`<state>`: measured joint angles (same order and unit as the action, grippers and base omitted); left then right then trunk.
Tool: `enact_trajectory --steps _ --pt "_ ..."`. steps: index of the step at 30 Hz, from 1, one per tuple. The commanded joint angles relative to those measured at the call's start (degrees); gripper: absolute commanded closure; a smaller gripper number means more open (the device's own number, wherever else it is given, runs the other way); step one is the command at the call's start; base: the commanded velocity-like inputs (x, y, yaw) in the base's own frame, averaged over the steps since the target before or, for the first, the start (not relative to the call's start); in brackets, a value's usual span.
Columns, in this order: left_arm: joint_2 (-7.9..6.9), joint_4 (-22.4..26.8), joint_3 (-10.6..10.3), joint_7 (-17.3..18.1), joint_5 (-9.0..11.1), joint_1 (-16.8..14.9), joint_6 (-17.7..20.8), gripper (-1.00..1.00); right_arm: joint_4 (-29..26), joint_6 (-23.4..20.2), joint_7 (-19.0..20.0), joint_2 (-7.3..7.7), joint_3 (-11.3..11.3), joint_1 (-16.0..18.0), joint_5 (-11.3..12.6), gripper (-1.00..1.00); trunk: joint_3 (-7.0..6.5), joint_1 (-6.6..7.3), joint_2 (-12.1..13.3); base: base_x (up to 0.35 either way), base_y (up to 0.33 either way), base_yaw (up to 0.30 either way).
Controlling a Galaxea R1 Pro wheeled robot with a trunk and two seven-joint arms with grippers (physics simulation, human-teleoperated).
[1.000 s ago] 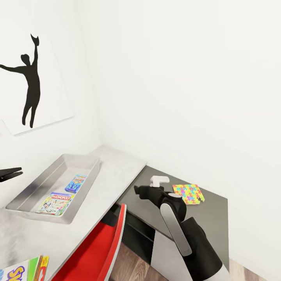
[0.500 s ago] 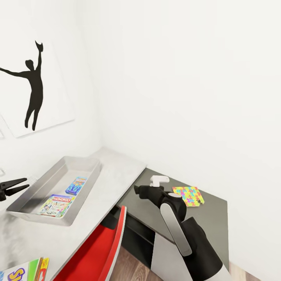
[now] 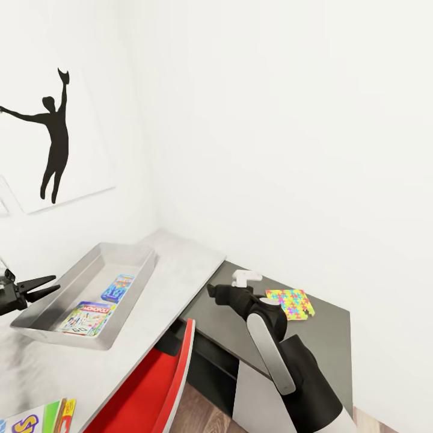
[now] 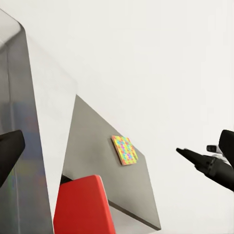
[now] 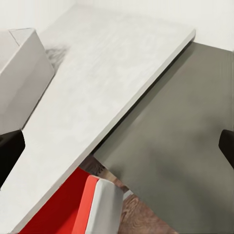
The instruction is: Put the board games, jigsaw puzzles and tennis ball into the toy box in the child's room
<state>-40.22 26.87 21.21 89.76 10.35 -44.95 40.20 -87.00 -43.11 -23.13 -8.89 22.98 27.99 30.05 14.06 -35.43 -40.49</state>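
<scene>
Room: white walls, black ball-player silhouette print (image 3: 51, 135) on the wall above the toy box.
Table: pale grey-white desk (image 3: 174, 270) running into the corner, joined to a lower dark grey shelf section (image 3: 328, 337) on the side away from the toy box.
Toy box: shallow pale grey bin (image 3: 72, 282) sitting on the desk near the corner, low sloping walls.
In the toy box: Monopoly carton (image 3: 87, 316) lying flat at the near end; blue game carton (image 3: 118, 287) just beyond it, towards the far end – apart from each other.
Skip-Bo carton: (image 3: 39, 418) on the desk, near side of the toy box, well apart from it, cut off by the frame edge.
Jigsaw puzzle: thin multicolour slab (image 3: 290, 302) flat on the dark shelf section, well away from the toy box. Looks like two stacked w/ a slight offset, can't be sure.
Chair: red-and-white seat back (image 3: 162, 379) tucked by the desk edge, below the toy box.
Left gripper: (image 3: 45, 284) black fingers spread apart w/ nothing between them, hovering just off the toy box's outer long wall, above the desk.
Right gripper: (image 3: 245, 278) over the dark shelf, near the jigsaw but not touching – fingers wide apart in the right wrist view, nothing held.
</scene>
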Motion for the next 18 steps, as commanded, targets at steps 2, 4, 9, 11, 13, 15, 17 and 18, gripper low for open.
enact_trajectory --steps 2,4,9,11,13,15,17,18 --pt "-0.02 0.0 0.0 0.2 -0.1 -0.1 0.6 -1.0 0.0 0.5 -0.6 0.0 0.1 0.1 0.7 -1.0 0.08 -0.02 -0.1 0.0 0.0 0.0" --pt "-0.04 0.0 0.0 0.2 -0.1 -0.1 0.6 -1.0 0.1 1.0 -0.5 0.01 0.1 0.0 0.9 -1.0 0.08 -0.02 -0.1 0.0 0.0 0.0" --pt "-0.16 0.0 0.1 0.2 -0.1 -0.1 0.5 -1.0 0.1 1.6 -0.4 0.01 0.1 0.0 1.1 -1.0 0.08 -0.02 -0.1 0.0 0.0 0.0" --pt "-0.18 0.0 0.1 0.2 -0.1 -0.1 0.5 -1.0 0.1 1.7 -0.4 0.01 0.1 0.0 1.1 -1.0 0.08 -0.02 -0.1 0.0 0.0 0.0" --pt "-0.16 0.0 0.1 0.2 -0.1 -0.1 0.5 -1.0 0.2 2.0 -0.4 0.01 0.1 0.0 1.2 -1.0 0.05 -0.02 -0.1 0.0 0.0 0.0" --pt "-0.12 0.0 0.1 0.2 -0.1 -0.1 0.5 -1.0 0.1 2.3 -0.3 0.01 0.1 0.0 1.2 -1.0 -0.04 -0.02 -0.1 0.0 0.0 0.0" --pt "-0.03 0.0 0.1 0.2 -0.1 -0.1 0.5 -1.0 0.1 2.7 -0.4 0.01 0.1 0.0 1.1 -1.0 -0.17 -0.02 -0.1 0.0 0.0 0.0" --pt "-0.02 0.0 0.1 0.2 -0.1 -0.1 0.5 -1.0 0.1 2.8 -0.4 0.01 0.1 0.0 1.1 -1.0 -0.24 -0.02 -0.1 0.0 0.0 0.0"
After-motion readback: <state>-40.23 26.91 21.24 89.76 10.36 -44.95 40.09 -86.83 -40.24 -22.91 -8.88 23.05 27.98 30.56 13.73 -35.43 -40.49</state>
